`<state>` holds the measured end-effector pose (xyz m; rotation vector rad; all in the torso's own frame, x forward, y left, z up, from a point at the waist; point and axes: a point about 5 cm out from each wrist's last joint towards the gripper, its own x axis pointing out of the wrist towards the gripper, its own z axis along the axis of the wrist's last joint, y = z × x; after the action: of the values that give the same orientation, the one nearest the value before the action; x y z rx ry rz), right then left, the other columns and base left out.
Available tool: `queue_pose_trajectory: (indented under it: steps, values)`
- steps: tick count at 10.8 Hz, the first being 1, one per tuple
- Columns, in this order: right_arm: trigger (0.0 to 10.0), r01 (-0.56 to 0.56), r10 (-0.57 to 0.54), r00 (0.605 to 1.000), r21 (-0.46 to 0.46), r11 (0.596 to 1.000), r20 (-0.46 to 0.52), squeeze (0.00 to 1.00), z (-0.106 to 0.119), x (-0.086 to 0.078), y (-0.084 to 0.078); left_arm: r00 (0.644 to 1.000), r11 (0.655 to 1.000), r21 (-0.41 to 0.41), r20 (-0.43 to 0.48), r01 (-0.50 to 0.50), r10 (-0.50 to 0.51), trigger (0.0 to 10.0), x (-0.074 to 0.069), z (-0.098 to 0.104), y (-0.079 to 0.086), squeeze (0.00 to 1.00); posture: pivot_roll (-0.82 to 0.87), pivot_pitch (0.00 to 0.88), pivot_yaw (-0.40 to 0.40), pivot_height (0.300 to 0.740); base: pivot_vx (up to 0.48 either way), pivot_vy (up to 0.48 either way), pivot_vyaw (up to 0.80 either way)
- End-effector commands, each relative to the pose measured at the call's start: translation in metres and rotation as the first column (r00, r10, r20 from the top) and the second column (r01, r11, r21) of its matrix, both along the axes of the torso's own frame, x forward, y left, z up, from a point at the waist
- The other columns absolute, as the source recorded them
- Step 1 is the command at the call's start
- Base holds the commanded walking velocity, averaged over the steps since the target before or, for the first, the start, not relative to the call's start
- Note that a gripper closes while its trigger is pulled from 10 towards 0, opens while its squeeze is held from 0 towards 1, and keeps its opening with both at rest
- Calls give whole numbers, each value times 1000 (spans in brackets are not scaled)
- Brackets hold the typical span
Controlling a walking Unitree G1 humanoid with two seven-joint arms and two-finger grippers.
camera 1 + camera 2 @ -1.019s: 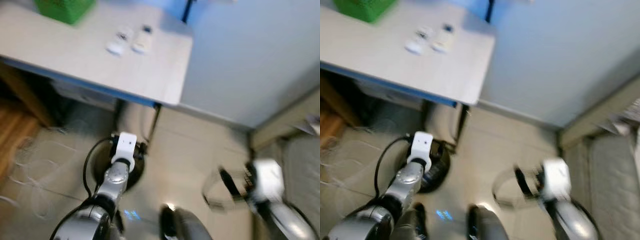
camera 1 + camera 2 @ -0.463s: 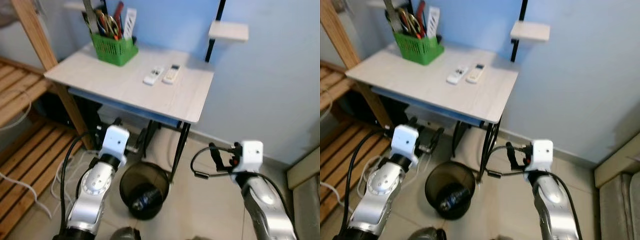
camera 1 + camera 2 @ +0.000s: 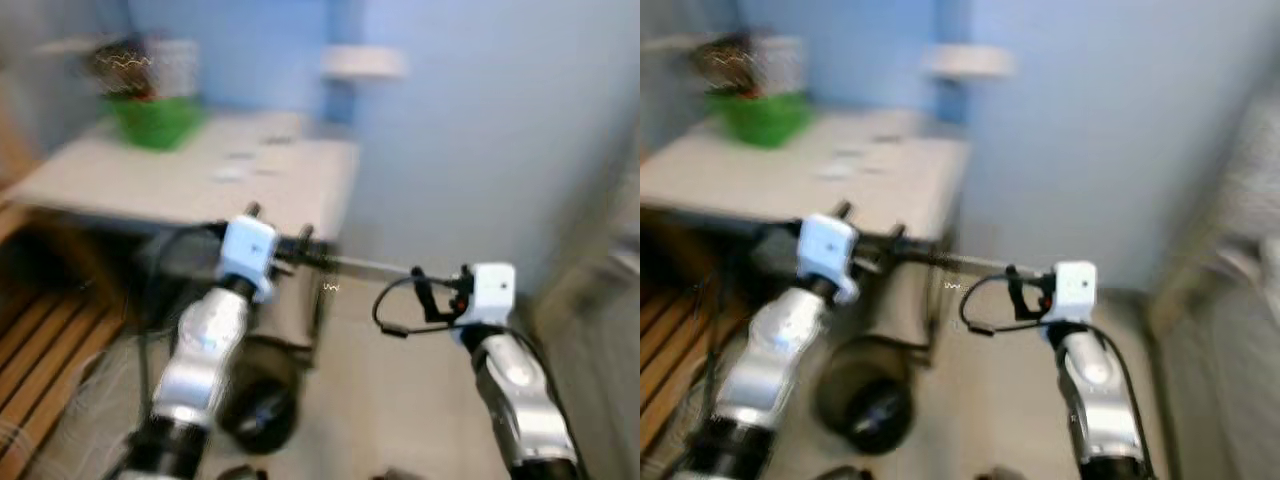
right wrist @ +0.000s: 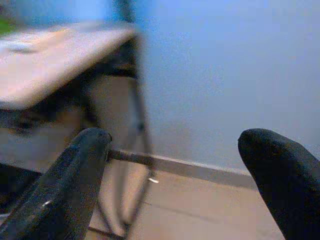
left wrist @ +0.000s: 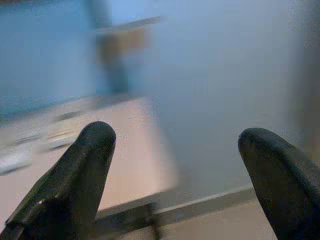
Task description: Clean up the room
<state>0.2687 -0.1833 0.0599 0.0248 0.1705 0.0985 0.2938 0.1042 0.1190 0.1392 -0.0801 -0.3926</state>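
Everything is blurred by motion. A pale table (image 3: 150,190) stands against the blue wall, with a green basket (image 3: 152,118) of tools and two white remotes (image 3: 238,168) on it. A dark waste bin (image 3: 258,412) with something inside sits on the floor under the table's near corner. My left gripper (image 3: 285,240) is raised in front of the table edge; in the left wrist view its fingers (image 5: 75,175) stand wide apart with nothing between them. My right gripper (image 3: 422,292) hovers over the floor by the wall, open and empty, its fingers (image 4: 75,180) spread.
A small white shelf (image 3: 362,62) is fixed to the wall above the table. Wooden slats (image 3: 40,350) lie at the lower left. A pale piece of furniture (image 3: 610,290) fills the right edge. Beige floor (image 3: 400,400) shows between my arms.
The whole picture has shifted and blurred, so the camera has moved. My left arm now sits higher, level with the table edge. Both grippers are still open and empty.
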Motion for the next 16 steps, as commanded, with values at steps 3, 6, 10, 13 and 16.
queue_pose_trajectory:
  steps: [3,6,10,13,16]
  values:
    - [10000,-27,27,998,0,1000,55,0,6,10,11,1000,1000,24,-13,8,-8,10000,5,2,-1,0,-98,0,67,740,0,0,-756]
    - [10000,11,-14,997,36,999,75,0,7,4,5,989,996,-43,-130,-79,72,10000,-4,-22,25,0,-82,0,37,740,0,-233,-756]
    - [10000,113,-114,991,26,993,73,0,1,-7,-12,960,965,-153,-219,-212,176,10000,-19,-45,50,0,-71,0,3,740,0,0,-756]
    - [10000,186,-191,980,84,979,52,0,-1,-9,-21,967,972,-126,-186,-198,173,10000,-29,-42,56,0,-65,0,-4,740,0,0,-750]
    - [10000,164,-167,985,60,985,43,0,-6,-10,-13,978,982,-110,-159,-156,137,10000,-26,-38,57,0,-58,0,-3,740,0,160,-748]
